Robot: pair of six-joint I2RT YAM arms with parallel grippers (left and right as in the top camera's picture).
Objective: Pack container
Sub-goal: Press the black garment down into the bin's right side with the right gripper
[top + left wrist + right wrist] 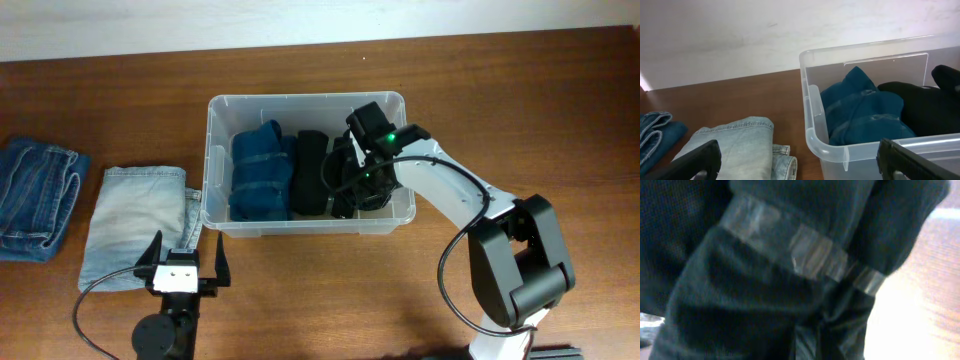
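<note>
Inside the container [300, 98], right gripper [347, 195], jaws together, tips out of sight amid dark clothes [310, 170]; left gripper [187, 250] wide apart.

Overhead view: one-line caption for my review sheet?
Right gripper low inside the clear container beside a blue bundle and a black bundle; left gripper open near the light folded jeans outside.

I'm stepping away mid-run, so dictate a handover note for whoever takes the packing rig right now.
Left gripper open, beside the light denim jeans.
Right gripper shut, inside the container among black cloth; grip unclear.
Packed: blue denim roll, black roll.
To pack: light denim jeans and dark blue jeans, both on the table.
</note>
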